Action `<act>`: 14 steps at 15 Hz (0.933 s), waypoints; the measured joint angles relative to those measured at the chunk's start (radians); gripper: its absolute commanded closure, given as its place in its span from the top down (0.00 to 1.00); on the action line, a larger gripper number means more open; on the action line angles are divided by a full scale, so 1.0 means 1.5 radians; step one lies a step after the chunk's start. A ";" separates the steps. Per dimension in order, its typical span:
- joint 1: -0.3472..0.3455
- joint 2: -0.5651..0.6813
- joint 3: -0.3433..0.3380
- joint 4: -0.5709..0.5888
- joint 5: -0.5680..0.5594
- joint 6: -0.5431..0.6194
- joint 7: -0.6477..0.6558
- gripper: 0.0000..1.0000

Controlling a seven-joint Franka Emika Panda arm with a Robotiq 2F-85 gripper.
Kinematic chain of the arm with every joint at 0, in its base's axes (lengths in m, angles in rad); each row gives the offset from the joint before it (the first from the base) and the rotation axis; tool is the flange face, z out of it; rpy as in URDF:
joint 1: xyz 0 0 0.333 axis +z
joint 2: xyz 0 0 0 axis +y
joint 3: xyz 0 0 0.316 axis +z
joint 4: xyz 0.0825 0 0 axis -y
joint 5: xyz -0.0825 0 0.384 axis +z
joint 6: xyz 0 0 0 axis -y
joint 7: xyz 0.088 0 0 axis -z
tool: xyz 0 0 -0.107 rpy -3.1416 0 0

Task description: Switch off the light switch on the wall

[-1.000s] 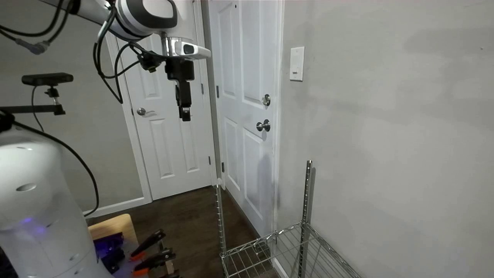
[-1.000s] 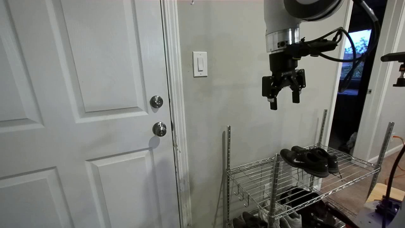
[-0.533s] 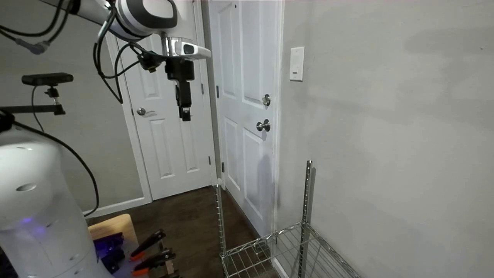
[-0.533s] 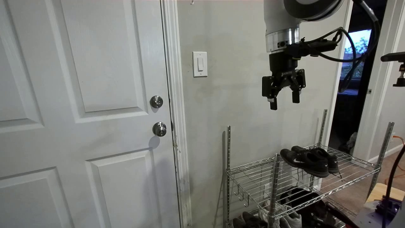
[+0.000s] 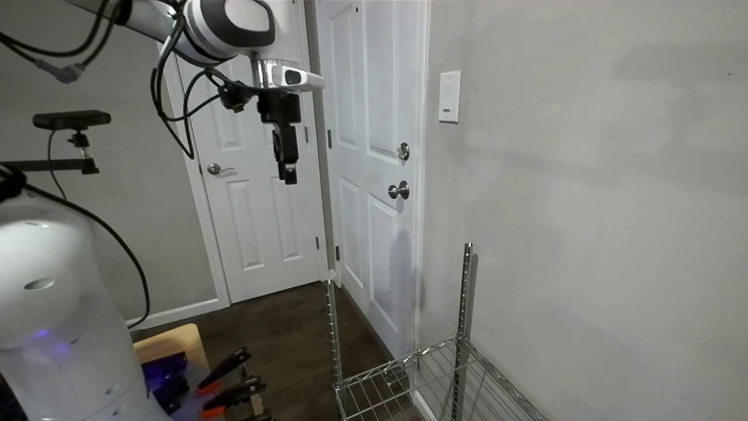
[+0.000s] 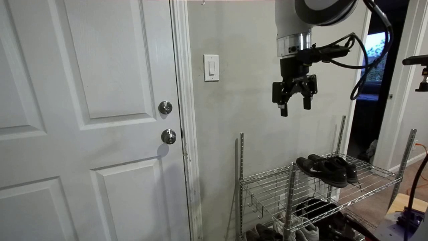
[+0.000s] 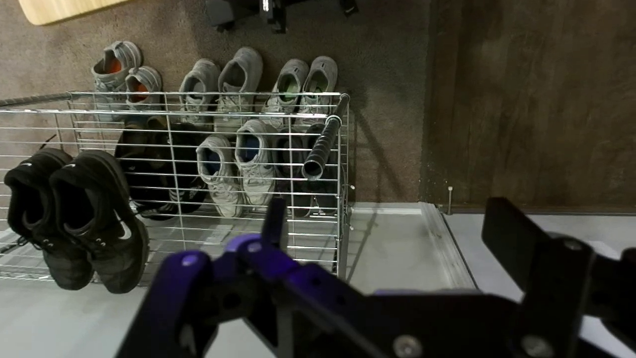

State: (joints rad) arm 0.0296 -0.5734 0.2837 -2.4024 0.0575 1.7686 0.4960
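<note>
The light switch [image 5: 449, 96] is a small white upright plate on the light grey wall [image 5: 584, 222], just beside the door frame. It also shows in an exterior view [image 6: 211, 68], with a narrow paddle in its middle. My gripper [image 6: 295, 108] points down, open and empty, well apart from the switch. In that view it hangs to the right of the switch and lower. In an exterior view the gripper [image 5: 287, 175] is seen edge-on, left of the switch. In the wrist view the gripper's fingers [image 7: 514, 243] stand wide apart with nothing between them. The switch is out of the wrist view.
A white door [image 6: 110, 144] with a metal deadbolt [image 6: 165, 107] and knob [image 6: 168, 136] is beside the switch. A wire shelf [image 6: 267, 179] with upright metal posts [image 6: 241, 157] stands against the wall below, holding black shoes [image 6: 322, 170]. More shoes [image 7: 238, 84] sit beneath.
Over the last half second the arm and gripper have shifted slightly, leftward in the view facing the switch and rightward in the view along the wall. The gripper stays open.
</note>
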 measured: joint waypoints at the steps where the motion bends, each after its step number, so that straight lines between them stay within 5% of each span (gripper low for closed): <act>1: 0.000 0.004 0.000 0.003 -0.006 0.010 0.000 1.00; 14: -0.011 0.133 -0.004 0.101 -0.108 0.131 0.000 0.99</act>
State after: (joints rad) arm 0.0137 -0.3739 0.2770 -2.2504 -0.1045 1.9651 0.4965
